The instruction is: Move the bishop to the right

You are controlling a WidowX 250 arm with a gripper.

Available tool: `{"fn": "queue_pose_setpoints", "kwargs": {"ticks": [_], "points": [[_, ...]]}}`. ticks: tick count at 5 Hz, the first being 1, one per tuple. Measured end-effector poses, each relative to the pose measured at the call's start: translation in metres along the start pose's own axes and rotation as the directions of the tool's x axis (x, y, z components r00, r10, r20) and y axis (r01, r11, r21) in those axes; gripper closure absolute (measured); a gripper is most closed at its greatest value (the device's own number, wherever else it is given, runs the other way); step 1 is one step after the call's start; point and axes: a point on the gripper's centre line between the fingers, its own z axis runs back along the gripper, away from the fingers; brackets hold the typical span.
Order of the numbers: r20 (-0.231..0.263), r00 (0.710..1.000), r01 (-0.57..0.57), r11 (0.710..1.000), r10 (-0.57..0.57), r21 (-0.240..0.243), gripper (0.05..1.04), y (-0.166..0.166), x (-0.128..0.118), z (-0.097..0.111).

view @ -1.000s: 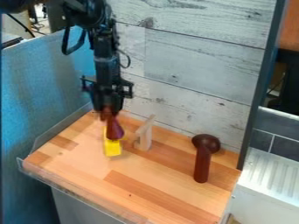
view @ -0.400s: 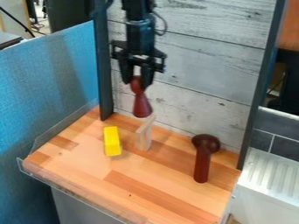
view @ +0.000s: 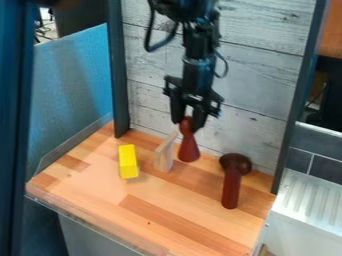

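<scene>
Bishop on the right, release left to do

My gripper (view: pixel 188 123) pinches the bishop (view: pixel 189 149) by its upper part, nearly upright. It's toward the far side, just right of the pale wooden piece (view: pixel 163 157); can't tell if its base touches the tabletop (view: pixel 100 195). Yellow block (view: pixel 128 161) farther left. Sideways shift looks done, I judge; any last lowering, letting go and backing off remain.
</scene>
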Motion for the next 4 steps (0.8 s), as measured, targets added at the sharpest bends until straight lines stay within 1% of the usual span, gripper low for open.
{"fn": "queue_pose_setpoints", "kwargs": {"ticks": [1,2,4], "points": [[0.054,0.999,0.002,1.0,-0.003,0.013,0.567,-0.004,0.02,-0.006],[0.047,0.999,-0.005,1.0,0.004,0.009,0.567,-0.004,0.03,-0.023],[-0.011,1.0,0.012,1.0,-0.012,0.025,0.567,-0.002,0.032,-0.058]]}}
